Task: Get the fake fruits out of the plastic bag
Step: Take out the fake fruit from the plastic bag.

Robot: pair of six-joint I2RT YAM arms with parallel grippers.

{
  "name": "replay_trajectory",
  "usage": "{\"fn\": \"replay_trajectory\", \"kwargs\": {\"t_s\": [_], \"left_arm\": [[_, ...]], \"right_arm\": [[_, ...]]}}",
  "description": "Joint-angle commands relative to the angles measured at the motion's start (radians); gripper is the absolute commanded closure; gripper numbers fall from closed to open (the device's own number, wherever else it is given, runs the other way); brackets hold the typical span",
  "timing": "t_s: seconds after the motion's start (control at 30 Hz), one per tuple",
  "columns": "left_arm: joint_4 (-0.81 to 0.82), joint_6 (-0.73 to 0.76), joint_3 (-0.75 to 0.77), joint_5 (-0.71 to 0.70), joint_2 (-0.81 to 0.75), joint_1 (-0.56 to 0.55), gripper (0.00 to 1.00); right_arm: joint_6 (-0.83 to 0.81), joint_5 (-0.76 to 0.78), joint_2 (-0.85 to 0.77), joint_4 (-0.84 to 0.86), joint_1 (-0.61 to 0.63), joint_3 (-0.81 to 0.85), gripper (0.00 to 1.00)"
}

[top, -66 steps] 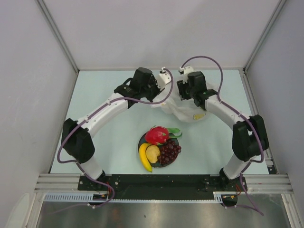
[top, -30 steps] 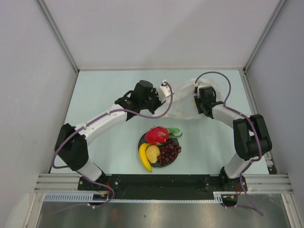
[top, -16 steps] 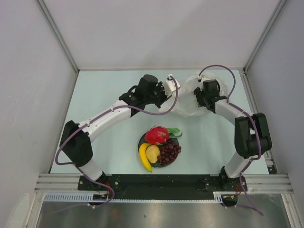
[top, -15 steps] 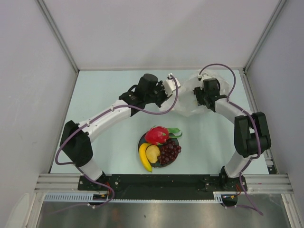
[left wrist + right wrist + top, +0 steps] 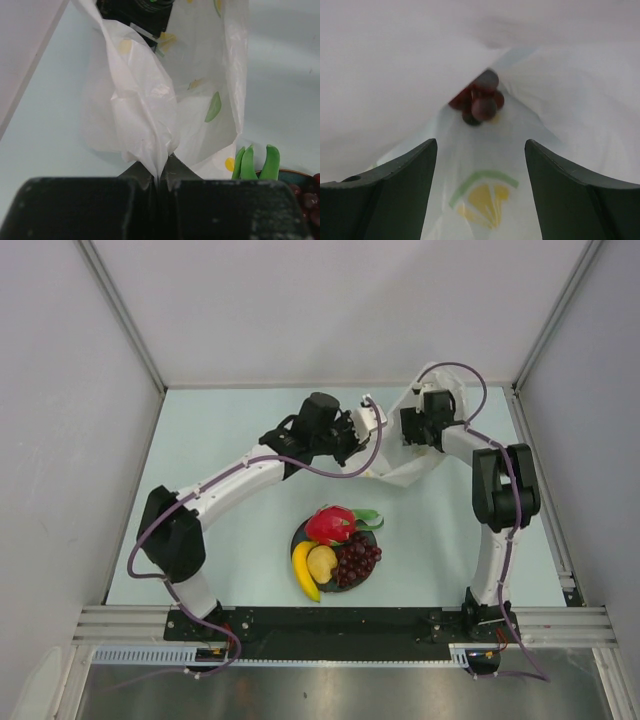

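The plastic bag (image 5: 421,464) is stretched between both grippers at the back right. My left gripper (image 5: 371,424) is shut on a bunched fold of the bag (image 5: 145,105), jaws pressed together (image 5: 161,175). The right gripper (image 5: 407,430) is open inside the bag (image 5: 485,197), fingers wide apart (image 5: 480,145), nothing between them. A small dark red grape bunch (image 5: 477,102) shows ahead of it between the bag's folds. On the plate (image 5: 366,583) lie a dragon fruit (image 5: 330,524), banana (image 5: 303,572), round yellow fruit (image 5: 321,562) and grapes (image 5: 357,560).
The plate sits in front of the bag, near the table's middle. Its rim (image 5: 282,173) and the dragon fruit's green tips (image 5: 255,161) show just past the bag's lower edge. A slanted white wall (image 5: 25,55) runs along the left.
The right gripper has opened wider and shifted right and down within the bag. The left gripper, still shut on the bag, moved right. The bag is pulled tauter and higher.
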Motion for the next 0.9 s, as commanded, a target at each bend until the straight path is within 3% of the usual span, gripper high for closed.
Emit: {"fn": "replay_trajectory", "kwargs": {"t_s": [0.0,0.2,0.53,0.63,0.77,0.83,0.87], "left_arm": [[-0.016,0.025,0.067,0.042,0.018,-0.001,1.0],[-0.029,0.023,0.076,0.034,0.025,0.001,1.0],[-0.046,0.028,0.065,0.03,0.024,-0.001,1.0],[-0.049,0.022,0.059,0.03,0.024,-0.001,1.0],[-0.043,0.022,0.03,0.027,0.016,-0.001,1.0],[-0.035,0.022,0.01,0.022,0.008,-0.001,1.0],[-0.033,0.025,0.002,0.022,0.007,0.001,1.0]], "right_arm": [[0.023,-0.019,0.121,0.014,0.004,0.185,0.23],[-0.081,0.027,0.284,-0.095,0.011,0.426,0.21],[-0.231,0.081,0.37,-0.058,0.041,0.442,0.22],[-0.248,0.07,0.377,-0.037,0.039,0.442,0.27],[-0.251,0.028,0.35,-0.029,0.039,0.417,0.49],[-0.241,-0.006,0.324,-0.024,0.039,0.39,0.53],[-0.233,-0.014,0.29,-0.026,0.039,0.381,0.6]]}}
